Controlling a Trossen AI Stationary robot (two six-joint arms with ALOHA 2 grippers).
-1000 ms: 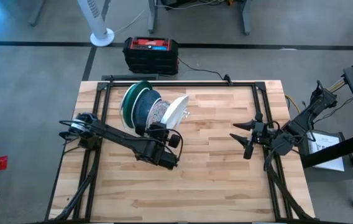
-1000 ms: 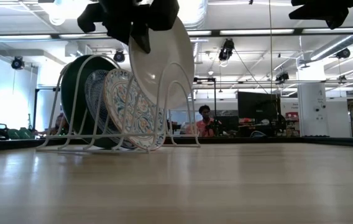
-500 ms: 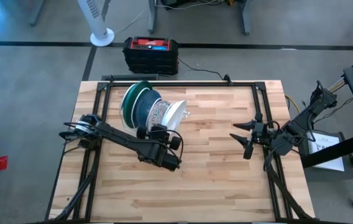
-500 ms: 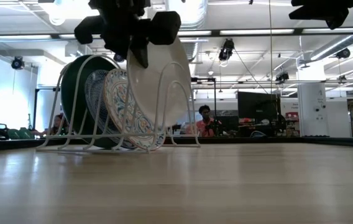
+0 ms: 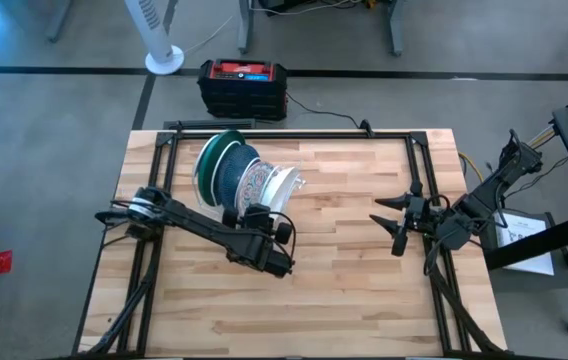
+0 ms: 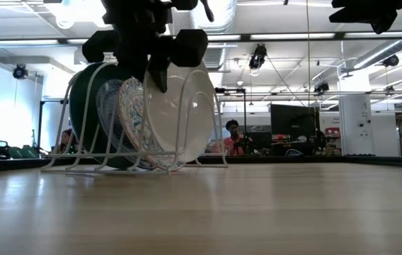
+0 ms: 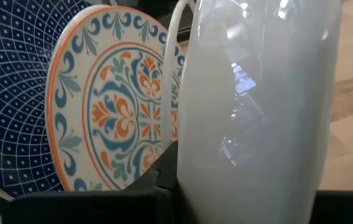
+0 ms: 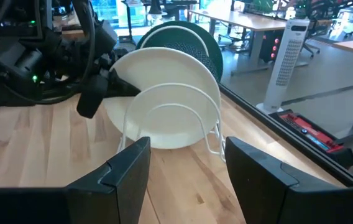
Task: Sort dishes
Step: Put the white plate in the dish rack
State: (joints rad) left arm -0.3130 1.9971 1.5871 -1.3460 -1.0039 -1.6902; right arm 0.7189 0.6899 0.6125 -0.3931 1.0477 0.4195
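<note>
The white plate (image 6: pixel 181 113) stands on edge in the rack's (image 6: pixel 81 164) front slot, just in front of the floral plate (image 7: pixel 111 106), with the blue (image 7: pixel 9 93) and green (image 5: pixel 207 160) plates behind. The left gripper (image 6: pixel 160 71) clamps the white plate's upper rim. The right gripper (image 5: pixel 392 222) hangs open, well apart from the rack.

Left arm stretched across the table, left gripper (image 5: pixel 264 215) closed on a plate rim, right arm at the right edge, right gripper (image 5: pixel 392 222) half open
</note>
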